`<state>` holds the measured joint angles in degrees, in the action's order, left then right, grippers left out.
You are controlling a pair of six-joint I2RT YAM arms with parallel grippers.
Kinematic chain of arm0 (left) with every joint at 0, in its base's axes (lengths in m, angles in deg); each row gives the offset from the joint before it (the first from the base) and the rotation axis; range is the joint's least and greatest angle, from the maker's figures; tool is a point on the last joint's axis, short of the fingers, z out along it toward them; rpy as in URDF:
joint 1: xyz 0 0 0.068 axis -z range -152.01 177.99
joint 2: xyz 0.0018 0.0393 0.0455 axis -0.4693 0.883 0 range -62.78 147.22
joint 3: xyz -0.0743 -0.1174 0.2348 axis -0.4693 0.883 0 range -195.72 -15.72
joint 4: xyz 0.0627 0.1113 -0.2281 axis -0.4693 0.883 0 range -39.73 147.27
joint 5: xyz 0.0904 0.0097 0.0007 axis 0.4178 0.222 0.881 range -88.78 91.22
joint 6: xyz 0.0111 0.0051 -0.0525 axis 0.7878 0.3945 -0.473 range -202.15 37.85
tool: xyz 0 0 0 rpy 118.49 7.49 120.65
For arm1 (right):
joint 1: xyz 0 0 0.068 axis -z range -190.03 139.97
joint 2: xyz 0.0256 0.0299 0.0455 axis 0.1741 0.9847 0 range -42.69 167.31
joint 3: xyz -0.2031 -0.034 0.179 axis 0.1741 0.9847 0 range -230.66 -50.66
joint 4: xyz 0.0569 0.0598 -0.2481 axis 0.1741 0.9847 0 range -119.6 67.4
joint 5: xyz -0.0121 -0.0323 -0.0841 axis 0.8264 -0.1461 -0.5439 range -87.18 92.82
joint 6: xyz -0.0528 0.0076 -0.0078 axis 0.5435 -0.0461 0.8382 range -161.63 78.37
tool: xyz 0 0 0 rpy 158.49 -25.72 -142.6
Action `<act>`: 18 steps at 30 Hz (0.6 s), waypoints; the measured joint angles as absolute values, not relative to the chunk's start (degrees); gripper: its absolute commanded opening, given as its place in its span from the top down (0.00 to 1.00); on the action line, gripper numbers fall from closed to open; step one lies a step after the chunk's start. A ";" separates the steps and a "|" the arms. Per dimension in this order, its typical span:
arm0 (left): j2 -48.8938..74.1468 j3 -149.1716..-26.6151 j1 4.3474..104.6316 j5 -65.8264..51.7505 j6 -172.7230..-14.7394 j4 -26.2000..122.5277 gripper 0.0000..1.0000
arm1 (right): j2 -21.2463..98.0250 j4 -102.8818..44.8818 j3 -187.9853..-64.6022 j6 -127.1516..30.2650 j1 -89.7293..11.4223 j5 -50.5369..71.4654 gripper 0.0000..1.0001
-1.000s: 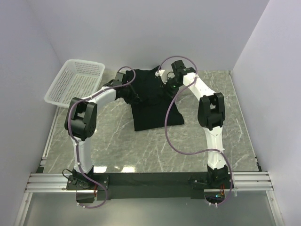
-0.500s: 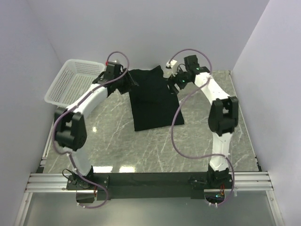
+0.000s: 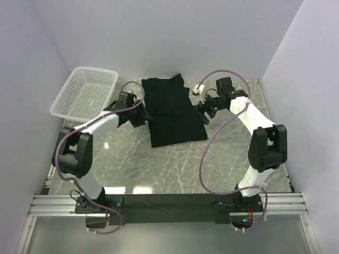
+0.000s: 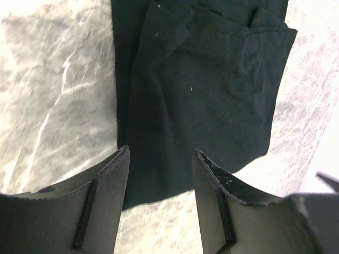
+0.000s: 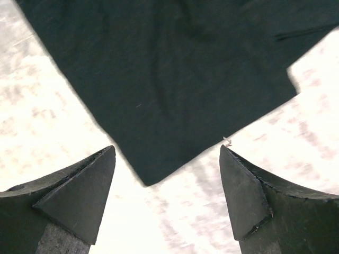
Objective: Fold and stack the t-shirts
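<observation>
T-shirt (image 3: 170,111) mid-frame; we see L gripper (image 4: 160,152) & R gripper (image 5: 167,151) open, empty. Risk: pinch grabs one layer, fold slips.

Grey marbled tabletop (image 3: 175,164) here, and flat on it toward the far middle lies a black t-shirt (image 3: 169,111) folded into a long panel, its top end near the back wall, while a white mesh basket (image 3: 85,92) sits apart at the far-left corner.
</observation>
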<state>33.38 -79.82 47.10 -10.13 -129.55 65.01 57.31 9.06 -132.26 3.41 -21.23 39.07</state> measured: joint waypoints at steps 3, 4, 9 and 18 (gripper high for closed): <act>36.53 -81.28 47.10 -10.52 -129.37 63.94 0.49 | 54.32 8.91 -128.13 3.21 -21.08 39.55 0.14; 38.12 -82.36 47.10 -10.52 -129.31 63.72 0.51 | 53.40 8.93 -127.06 3.19 -21.05 39.64 0.14; 46.17 -88.52 47.10 -10.28 -128.26 63.81 0.57 | 49.82 8.53 -123.78 2.75 -20.57 40.47 0.14; 52.61 -97.79 47.10 -6.18 -126.23 67.35 0.66 | 47.26 7.53 -120.46 1.72 -19.55 41.70 0.14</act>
<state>52.61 -97.79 47.10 -6.18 -126.23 67.35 47.26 7.53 -120.46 1.72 -19.55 41.70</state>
